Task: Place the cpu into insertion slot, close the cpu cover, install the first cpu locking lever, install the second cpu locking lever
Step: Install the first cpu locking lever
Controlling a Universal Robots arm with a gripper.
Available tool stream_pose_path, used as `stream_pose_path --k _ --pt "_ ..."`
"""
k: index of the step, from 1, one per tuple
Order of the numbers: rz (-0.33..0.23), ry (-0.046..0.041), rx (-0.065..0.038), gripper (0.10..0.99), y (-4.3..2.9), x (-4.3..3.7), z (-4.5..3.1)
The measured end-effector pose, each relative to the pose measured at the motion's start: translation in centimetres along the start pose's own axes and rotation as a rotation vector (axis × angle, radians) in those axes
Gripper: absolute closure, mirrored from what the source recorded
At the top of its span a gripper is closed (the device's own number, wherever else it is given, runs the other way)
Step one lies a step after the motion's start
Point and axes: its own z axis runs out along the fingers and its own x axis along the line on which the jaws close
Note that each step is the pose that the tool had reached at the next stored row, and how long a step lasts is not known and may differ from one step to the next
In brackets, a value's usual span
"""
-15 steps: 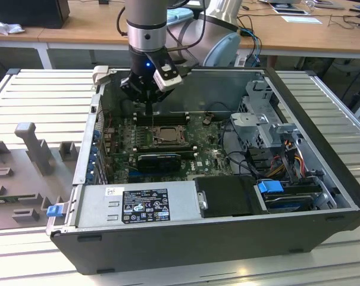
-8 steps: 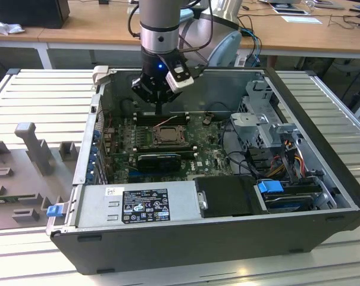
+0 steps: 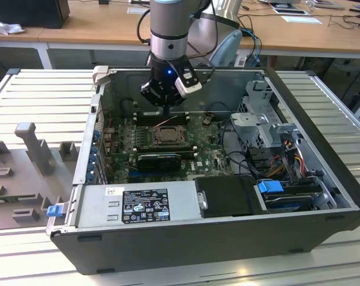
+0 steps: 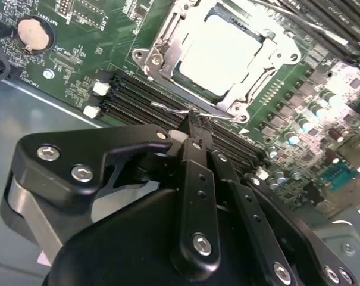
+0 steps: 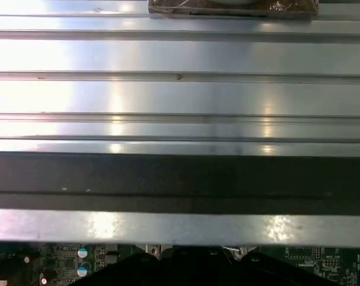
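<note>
In the exterior view we see the arm reaching down into the open computer case (image 3: 322, 179), which lies on a ribbed metal tabletop (image 3: 43, 95); the gripper (image 3: 162, 110) hangs over the far part of the green motherboard (image 3: 209, 155), just beyond the insertion slot (image 3: 168, 134); the slot sits near the middle of the board, with a black card (image 3: 159, 161) on its near side and a grey drive cage (image 3: 266, 119) toward the exterior view's right; from here we cannot tell how the jaws stand.

In the second wrist view the cpu (image 4: 224, 50) lies flat in its slot (image 4: 162, 68), its pale face bright; the cpu cover (image 4: 269, 59) is down around it, framing the chip; the black gripper (image 4: 194, 128) has its jaws together, their tip right at a thin wire locking lever (image 4: 168, 109) beside the slot's edge, above the long black memory slots (image 4: 132, 98); a round coin battery (image 4: 36, 34) sits well apart.

In the first wrist view we see the ribbed tabletop (image 5: 180, 95) and the dark case wall (image 5: 180, 179).
</note>
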Motion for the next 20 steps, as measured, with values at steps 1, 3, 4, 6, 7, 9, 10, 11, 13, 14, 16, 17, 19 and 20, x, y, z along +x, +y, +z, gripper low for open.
stream_pose_path --k 1,3,4,6,7,9,10,11,13,14,16,17,19,20 --pt "0.000 -0.0026 0.000 0.980 0.31 -0.23 0.27" --pt "0.000 -0.0037 0.000 0.980 0.55 -0.54 0.71" --pt "0.000 -0.0062 0.000 0.980 0.53 -0.55 0.83" --pt "0.000 -0.0090 0.000 0.980 0.28 -0.55 0.91" --pt "0.000 -0.0091 0.000 0.980 0.07 -0.55 0.97" --pt "0.000 -0.0090 0.000 0.980 0.06 -0.63 1.10" --pt "0.000 -0.0090 0.000 0.980 0.06 -0.65 1.13" --pt "0.000 -0.0088 0.001 0.980 0.05 -0.68 1.14" --pt "0.000 -0.0089 0.001 0.980 0.05 -0.73 1.16" --pt "0.000 -0.0090 0.000 0.980 0.05 -0.76 1.17" --pt "0.000 -0.0091 0.000 0.980 0.06 -0.88 1.19" --pt "0.000 -0.0092 0.000 0.980 0.06 -1.00 1.21" --pt "0.000 -0.0090 0.000 0.980 0.08 -1.32 1.27" --pt "-0.001 -0.0090 0.000 0.980 0.11 -1.45 1.32"
